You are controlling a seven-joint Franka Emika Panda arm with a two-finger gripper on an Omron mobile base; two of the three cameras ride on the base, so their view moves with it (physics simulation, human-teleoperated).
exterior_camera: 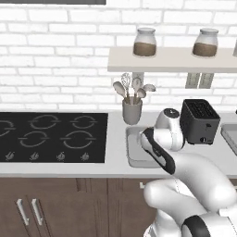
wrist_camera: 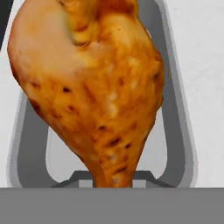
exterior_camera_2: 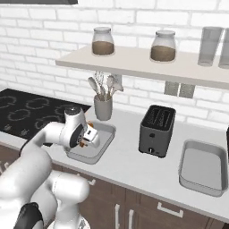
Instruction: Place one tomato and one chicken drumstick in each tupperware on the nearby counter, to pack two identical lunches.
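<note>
A browned chicken drumstick (wrist_camera: 92, 87) hangs thick end away from the hand, and my gripper (exterior_camera_2: 88, 135) is shut on its thin end. It hovers just above a grey tupperware (exterior_camera_2: 96, 151) on the pale counter (exterior_camera_2: 129, 172) in front of the utensil holder. In the hand view that tupperware's rim (wrist_camera: 176, 109) frames the drumstick. From the left base view the arm covers part of the same tupperware (exterior_camera: 133, 153). A second grey tupperware (exterior_camera_2: 203, 169) lies at the right end of the counter, nothing inside it. The tomato is out of view.
A black toaster (exterior_camera_2: 155, 130) stands between the two tupperwares. A grey holder of utensils (exterior_camera_2: 103, 107) sits against the brick wall, with the black cooktop (exterior_camera: 51, 136) to its left. Overhead, a shelf (exterior_camera_2: 147, 67) carries jars.
</note>
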